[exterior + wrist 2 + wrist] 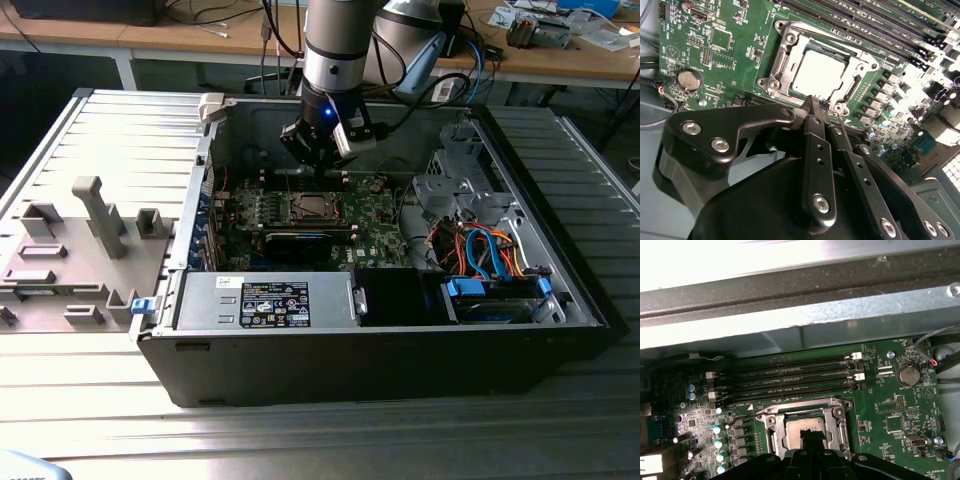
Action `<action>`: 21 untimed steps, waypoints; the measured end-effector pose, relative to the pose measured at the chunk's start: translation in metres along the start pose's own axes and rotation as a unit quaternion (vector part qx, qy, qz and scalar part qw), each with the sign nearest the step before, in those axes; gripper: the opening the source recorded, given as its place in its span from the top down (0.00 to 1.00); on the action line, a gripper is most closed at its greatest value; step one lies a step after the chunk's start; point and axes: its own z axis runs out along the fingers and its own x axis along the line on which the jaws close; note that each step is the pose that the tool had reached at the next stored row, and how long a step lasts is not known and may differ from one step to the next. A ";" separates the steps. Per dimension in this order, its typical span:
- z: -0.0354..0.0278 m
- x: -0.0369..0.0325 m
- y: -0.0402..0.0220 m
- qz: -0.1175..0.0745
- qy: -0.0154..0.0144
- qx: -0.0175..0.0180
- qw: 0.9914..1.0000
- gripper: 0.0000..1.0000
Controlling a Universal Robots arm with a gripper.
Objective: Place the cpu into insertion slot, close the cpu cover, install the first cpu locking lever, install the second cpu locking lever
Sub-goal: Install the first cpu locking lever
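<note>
Cpu [819, 74] flat in insertion slot [785, 55]; tool [821, 104] closed, empty, above.

Dim case interior, glare on cpu [817, 75], soft focus

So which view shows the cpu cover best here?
The second wrist view: the cpu cover lies flat around the bright cpu, nearly whole. In the first wrist view the gripper hides its near edge; in the exterior view it is small.
</note>
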 end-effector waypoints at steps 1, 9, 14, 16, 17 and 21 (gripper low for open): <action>0.0000 0.0000 0.0000 0.000 0.000 0.000 1.000 0.89; 0.0000 0.0000 0.0000 -0.004 0.000 0.000 1.000 0.89; 0.0000 0.0000 0.0000 -0.006 0.000 0.000 1.000 0.89; 0.0000 0.0000 0.0000 -0.007 0.000 0.000 1.000 0.89; 0.0000 0.0000 0.0000 -0.007 0.000 0.000 1.000 0.89; 0.0000 0.0000 0.0000 -0.009 0.000 0.000 1.000 0.89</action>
